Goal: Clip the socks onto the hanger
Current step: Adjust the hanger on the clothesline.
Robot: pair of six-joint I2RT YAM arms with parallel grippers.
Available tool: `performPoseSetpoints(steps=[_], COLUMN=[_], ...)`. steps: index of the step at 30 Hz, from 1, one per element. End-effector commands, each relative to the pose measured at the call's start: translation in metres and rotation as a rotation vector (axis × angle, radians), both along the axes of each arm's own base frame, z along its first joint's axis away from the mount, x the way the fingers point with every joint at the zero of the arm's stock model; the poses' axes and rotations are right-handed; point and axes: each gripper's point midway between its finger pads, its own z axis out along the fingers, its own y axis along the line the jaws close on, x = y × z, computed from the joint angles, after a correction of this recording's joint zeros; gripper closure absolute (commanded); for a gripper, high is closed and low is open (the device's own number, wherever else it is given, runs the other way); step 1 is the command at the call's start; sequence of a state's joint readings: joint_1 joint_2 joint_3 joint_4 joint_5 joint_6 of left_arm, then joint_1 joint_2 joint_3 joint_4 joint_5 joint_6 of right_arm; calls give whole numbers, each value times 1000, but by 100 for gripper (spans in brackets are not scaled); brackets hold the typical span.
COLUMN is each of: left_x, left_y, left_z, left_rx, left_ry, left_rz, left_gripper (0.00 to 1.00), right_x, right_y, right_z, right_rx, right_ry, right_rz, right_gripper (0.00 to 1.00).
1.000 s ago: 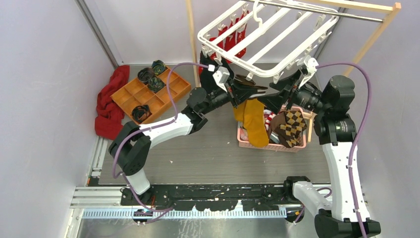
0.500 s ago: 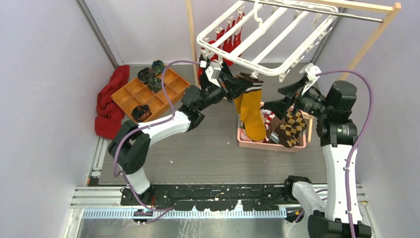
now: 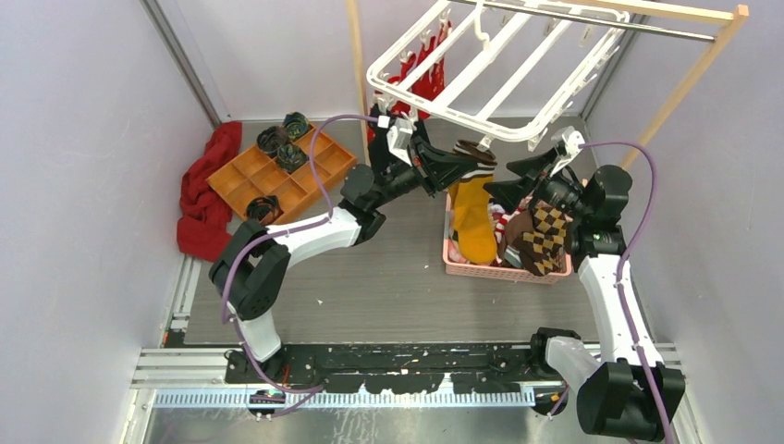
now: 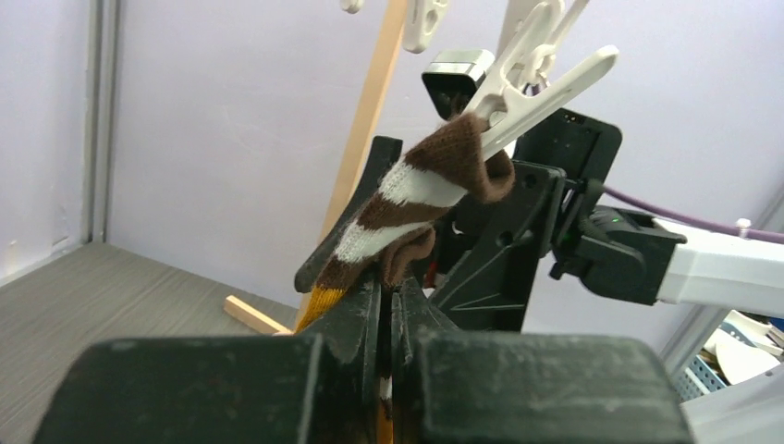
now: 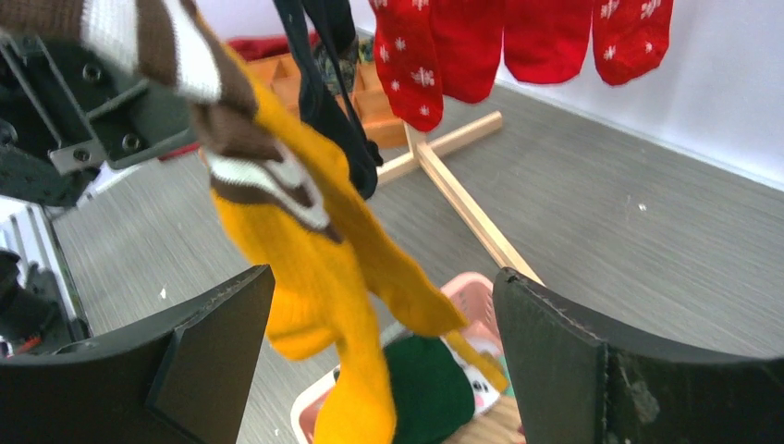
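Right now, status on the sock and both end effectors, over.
Left end effector shut on yellow sock. Clip biting its cuff. Right end effector open, empty, close behind clip.

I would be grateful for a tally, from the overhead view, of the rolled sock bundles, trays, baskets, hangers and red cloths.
Rolled sock bundles: 4
Orange tray: 1
Pink basket: 1
White hanger: 1
Red cloth: 1
Total: 8
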State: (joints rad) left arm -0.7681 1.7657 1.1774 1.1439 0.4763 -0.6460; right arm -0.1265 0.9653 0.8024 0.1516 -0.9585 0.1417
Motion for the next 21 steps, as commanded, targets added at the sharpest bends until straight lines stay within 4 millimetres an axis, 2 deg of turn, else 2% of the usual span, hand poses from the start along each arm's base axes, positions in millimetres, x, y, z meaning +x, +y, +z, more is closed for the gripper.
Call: performPoseSetpoints(steps=[1,5,10,12,16,21], left_x=[-17,-22,-38,-47,-64,-88], left_y=[6,4,0,2,11,25], left_z=[29,31,35,34,28,25], left_rx=[-85,-96,-96,-87,-67,-56], left_ry=[-76,-72,-90,-101,-121,-145], left_rz=[-62,-101,-171,-197,-219,-250], left_gripper=[100,100,100,100,100,100], right_x=[-3,-10,-40,-52,-79,-110], right_y=[5,10,19,17,14,16], right_z=[46,52,63,59,38,39], right_rx=[57,73,41,-33,-178,-227], right_ry=[-196,-222,-267,-263,-198,-198], right_rz=[30,70,138,126,122,134], right_gripper=[6,8,11,11,9,9])
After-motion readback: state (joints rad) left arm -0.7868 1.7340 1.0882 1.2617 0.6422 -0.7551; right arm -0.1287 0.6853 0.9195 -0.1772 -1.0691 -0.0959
